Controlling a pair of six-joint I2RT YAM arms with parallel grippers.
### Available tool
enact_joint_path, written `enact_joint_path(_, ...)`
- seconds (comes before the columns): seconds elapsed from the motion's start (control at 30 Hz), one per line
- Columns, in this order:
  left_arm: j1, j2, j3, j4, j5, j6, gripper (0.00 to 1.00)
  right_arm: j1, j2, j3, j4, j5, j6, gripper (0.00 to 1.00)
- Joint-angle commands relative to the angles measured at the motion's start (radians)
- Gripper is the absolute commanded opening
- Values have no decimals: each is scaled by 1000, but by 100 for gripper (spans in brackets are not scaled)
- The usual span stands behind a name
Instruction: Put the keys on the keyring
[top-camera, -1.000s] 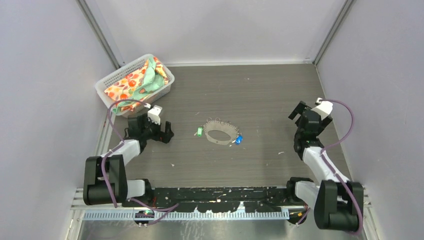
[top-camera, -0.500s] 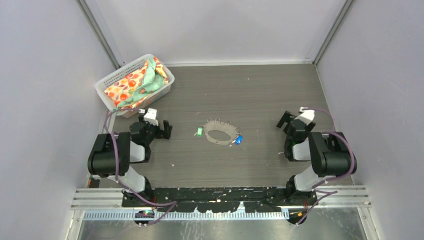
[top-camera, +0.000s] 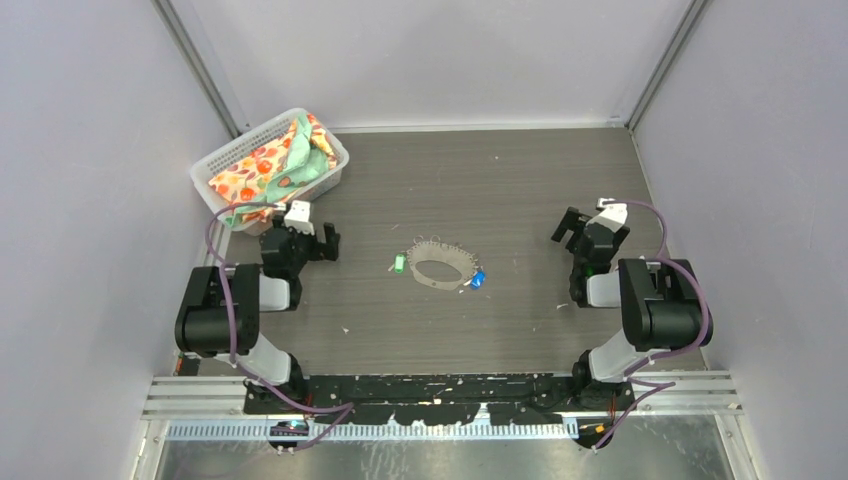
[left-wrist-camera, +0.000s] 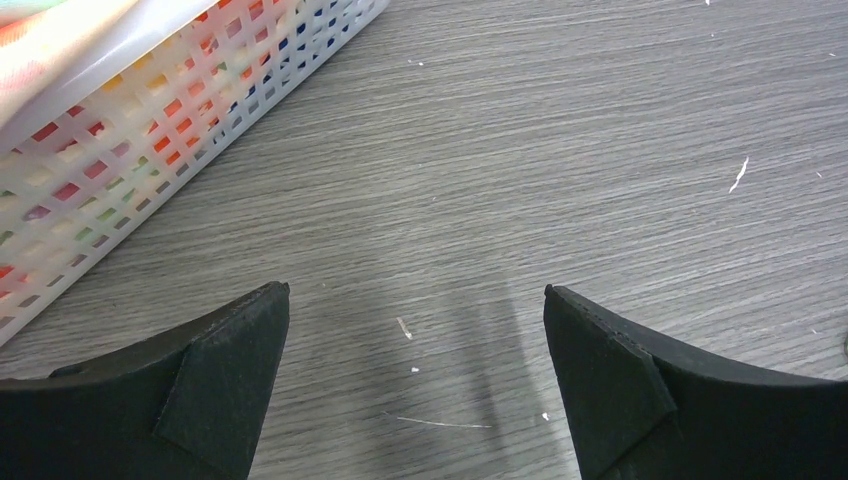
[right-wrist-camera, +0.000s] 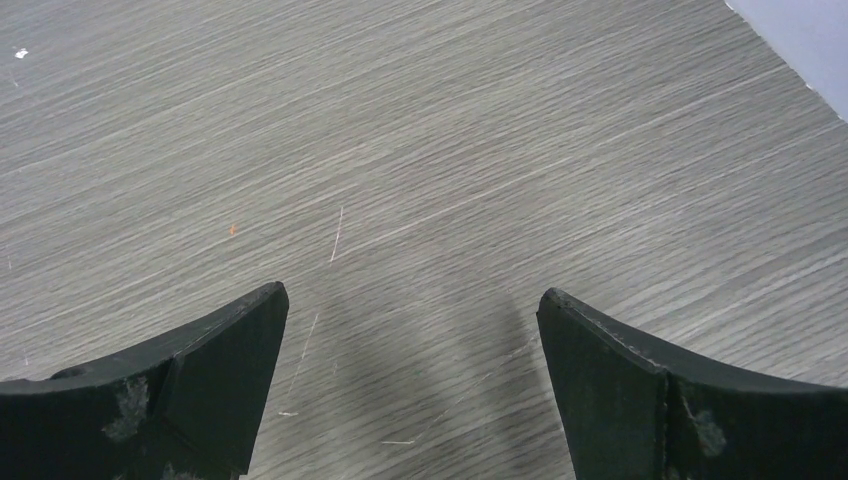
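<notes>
The keyring (top-camera: 437, 264), a broad grey loop with small rings along its edge, lies flat at the table's middle. A key with a green tag (top-camera: 398, 264) rests just left of the loop. Against the loop's right edge sits a key with a blue tag (top-camera: 477, 280). My left gripper (top-camera: 308, 236) stands open and empty well left of the keys, close to the basket. My right gripper (top-camera: 577, 226) stands open and empty far to the right of the loop. Each wrist view shows only bare table between the open fingers (left-wrist-camera: 230, 370) (right-wrist-camera: 220, 370).
A white mesh basket (top-camera: 232, 153) holding patterned cloth (top-camera: 275, 165) stands at the back left; its wall (left-wrist-camera: 130, 150) is close to my left gripper. Grey walls enclose the table on three sides. Small white specks dot the wood-grain tabletop (top-camera: 500, 200).
Both arms' elbows have moved forward. The left gripper has shifted slightly toward the basket, the right gripper slightly left and down. Keys and keyring have not moved.
</notes>
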Motion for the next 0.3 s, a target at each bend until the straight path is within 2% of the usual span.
enact_joint_path(0.0,-4,-18,3,30,-20,3,100,3,-21,1,27,-10,4,100)
enact_joint_path(0.27,-4,-18,6,24,-20,4,100,3,-21,1,27,-10,5,100)
